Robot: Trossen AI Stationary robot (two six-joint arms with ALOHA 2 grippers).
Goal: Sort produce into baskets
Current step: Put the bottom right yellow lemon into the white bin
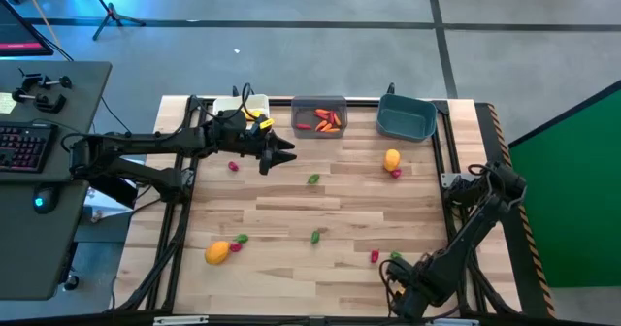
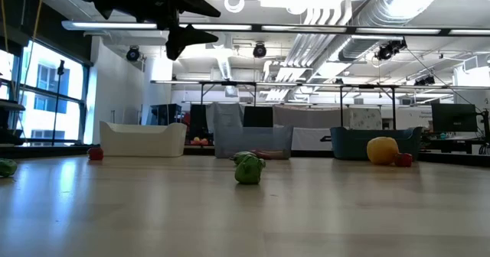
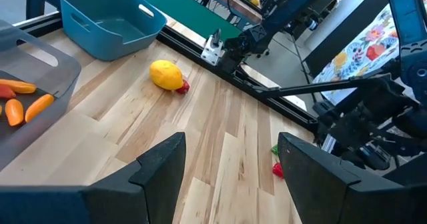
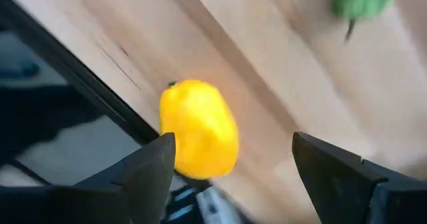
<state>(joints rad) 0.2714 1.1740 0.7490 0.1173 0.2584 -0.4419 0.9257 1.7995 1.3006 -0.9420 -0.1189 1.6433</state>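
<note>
Fingers spread wide and empty, the left gripper (image 1: 283, 157) hangs above the far edge, near the grey basket (image 1: 319, 115) holding carrots (image 1: 323, 121). Loose produce (image 1: 313, 179) dots the desk. The right gripper (image 1: 408, 302) is moving at the near right corner, open; reaching blindly could knock the yellow fruit (image 4: 199, 129) off the edge.

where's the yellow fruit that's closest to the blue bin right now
In the high view the yellow fruit lies on the table's right half, just in front of the teal-blue bin, with a small red piece touching it.
</note>
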